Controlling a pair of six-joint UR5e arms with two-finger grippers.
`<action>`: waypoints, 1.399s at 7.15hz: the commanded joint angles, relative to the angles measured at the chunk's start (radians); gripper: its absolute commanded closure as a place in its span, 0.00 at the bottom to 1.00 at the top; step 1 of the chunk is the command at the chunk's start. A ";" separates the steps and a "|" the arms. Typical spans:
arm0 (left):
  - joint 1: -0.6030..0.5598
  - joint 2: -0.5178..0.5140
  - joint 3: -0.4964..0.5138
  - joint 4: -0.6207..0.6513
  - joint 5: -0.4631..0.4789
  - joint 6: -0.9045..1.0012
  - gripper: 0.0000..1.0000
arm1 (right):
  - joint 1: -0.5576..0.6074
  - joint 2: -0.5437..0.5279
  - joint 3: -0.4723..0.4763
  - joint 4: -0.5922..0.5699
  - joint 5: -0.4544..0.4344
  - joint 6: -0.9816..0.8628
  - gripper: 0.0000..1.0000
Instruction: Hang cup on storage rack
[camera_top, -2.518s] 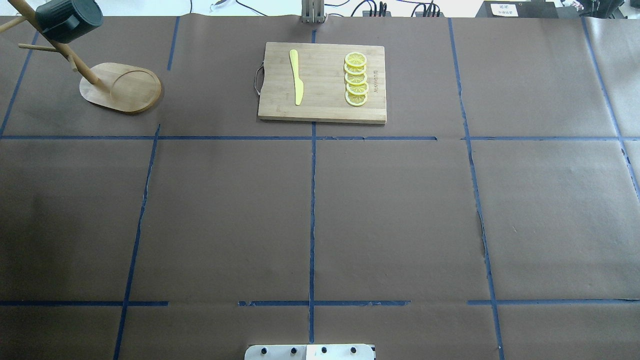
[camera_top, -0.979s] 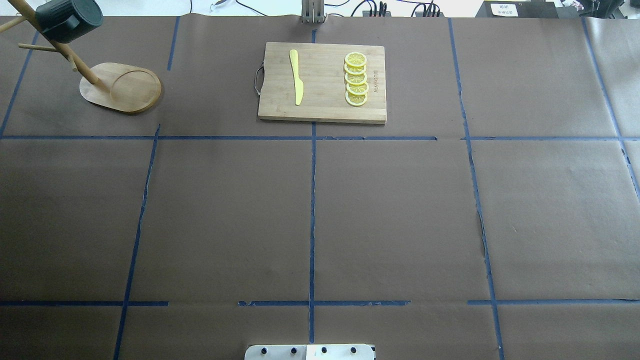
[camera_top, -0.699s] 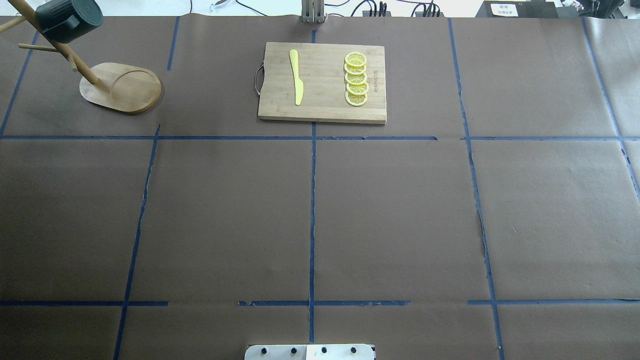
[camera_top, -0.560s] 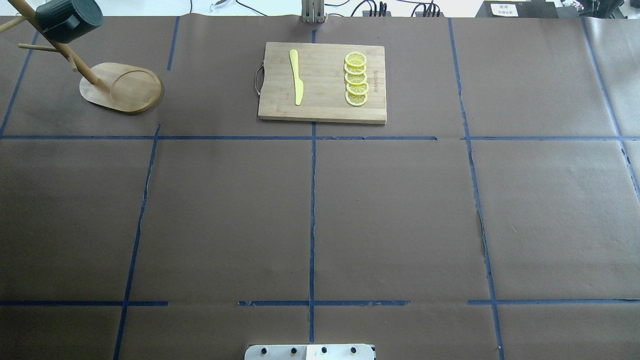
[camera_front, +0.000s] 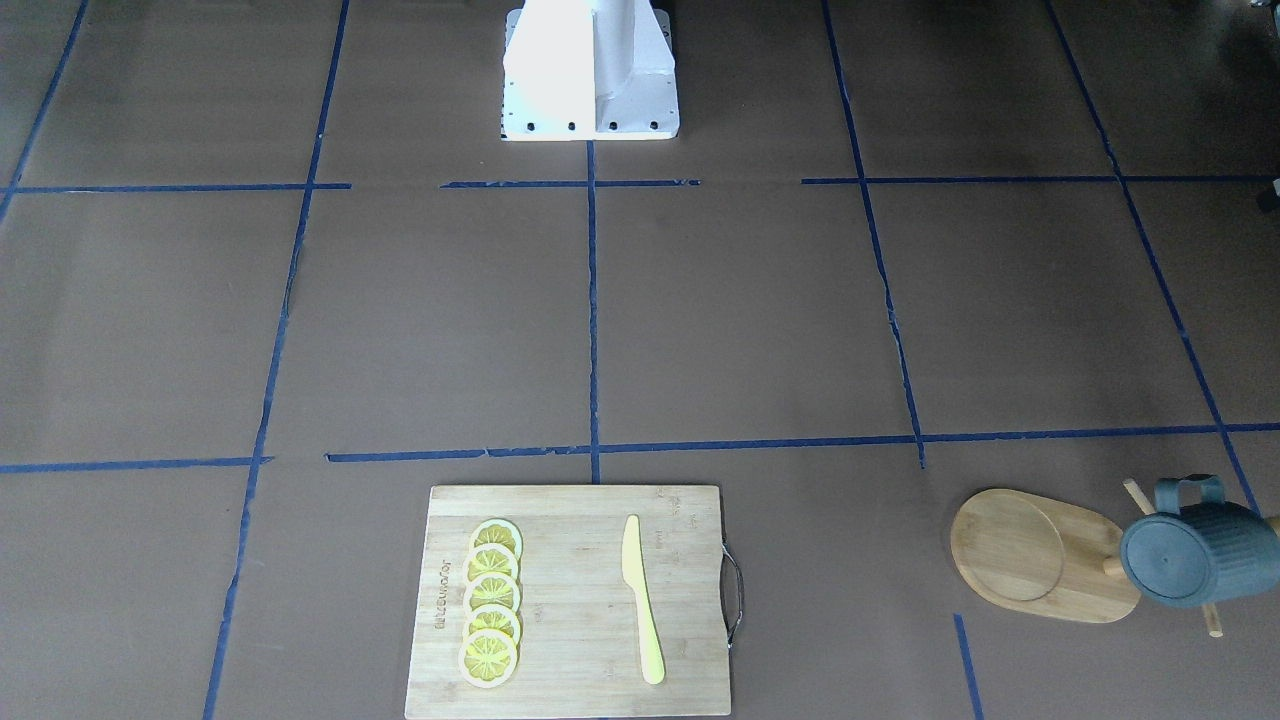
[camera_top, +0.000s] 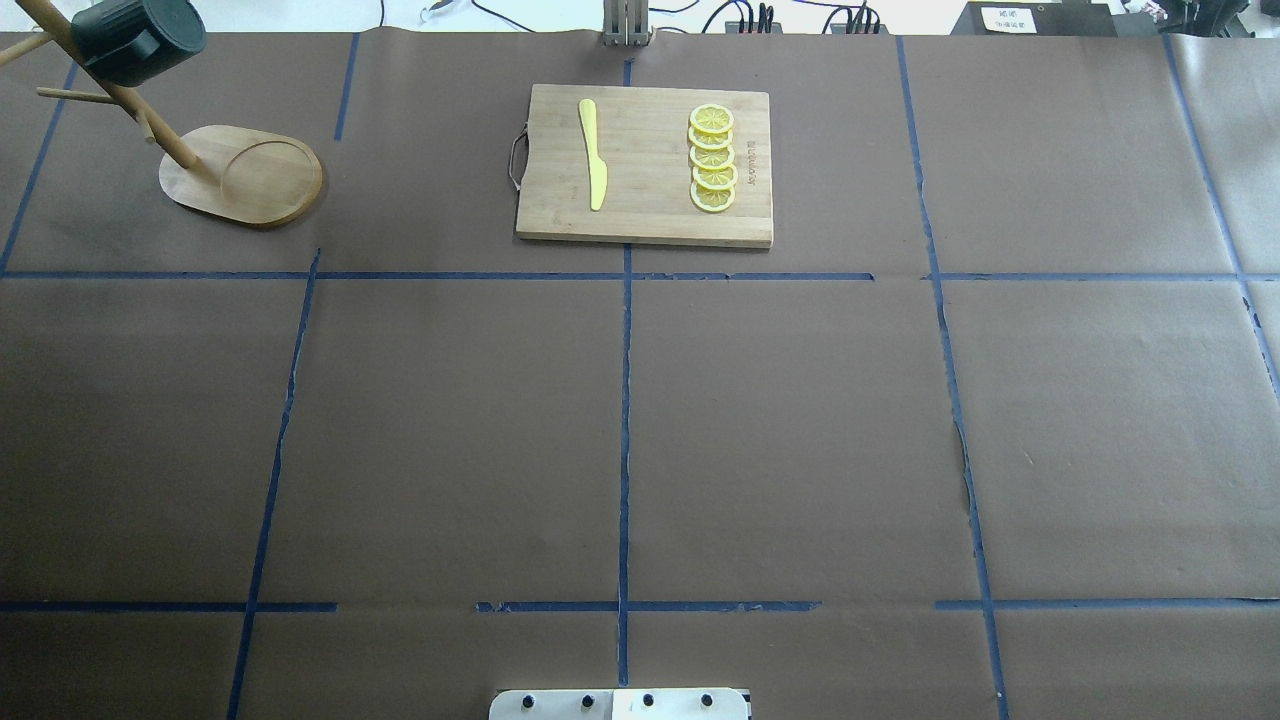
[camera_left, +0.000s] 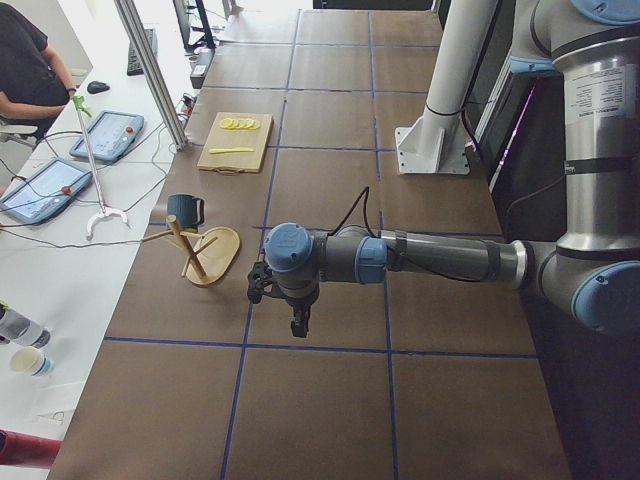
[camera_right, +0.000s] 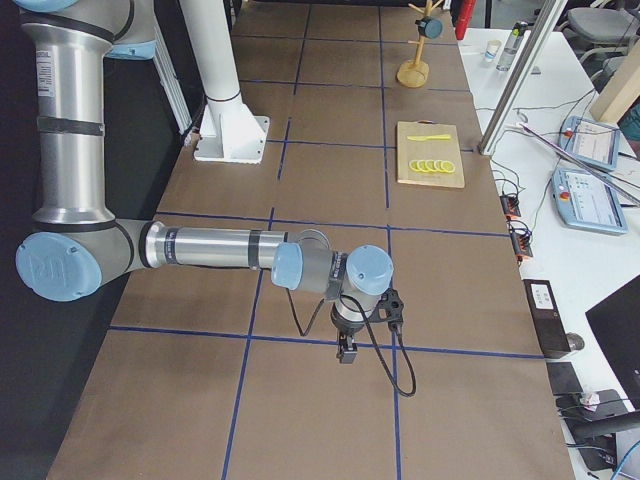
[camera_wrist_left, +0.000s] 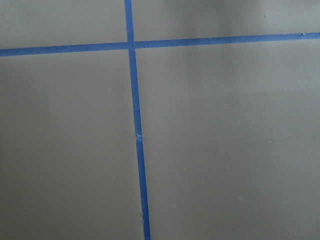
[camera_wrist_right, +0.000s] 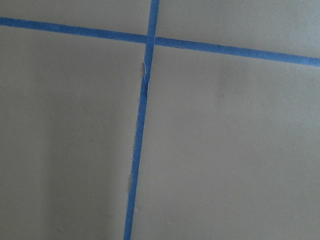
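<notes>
Front-facing view: the cup (camera_front: 1195, 555) hangs on a peg of the storage rack (camera_front: 1030, 555), off the table. Its closed base is turned toward the rack's oval foot, the ribbed body runs away to view right, the long axis is tilted, and the handle is on the robot's side. Overhead: cup at the far-left corner, high on the post. Exterior left: left gripper (camera_left: 297, 322) points down over the brown table cover (camera_left: 330, 400). The cup is well apart from it, further along the table and toward the operators' edge. Fingers apart or together: cannot tell. Exterior right: right gripper (camera_right: 346, 350) points down, with the cup at the table's far end, well apart. Finger state: cannot tell. Wrist views: table cover crossed by blue tape lines (camera_wrist_left: 135, 100).
</notes>
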 joint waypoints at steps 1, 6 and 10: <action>0.001 -0.004 0.006 -0.003 0.102 0.004 0.00 | 0.001 -0.002 0.000 0.038 0.002 -0.002 0.00; -0.004 -0.002 0.024 0.001 0.035 0.003 0.00 | -0.001 0.002 0.000 0.040 -0.003 -0.002 0.00; -0.003 -0.024 0.013 -0.002 0.035 0.004 0.00 | -0.001 0.005 -0.001 0.038 0.008 0.007 0.00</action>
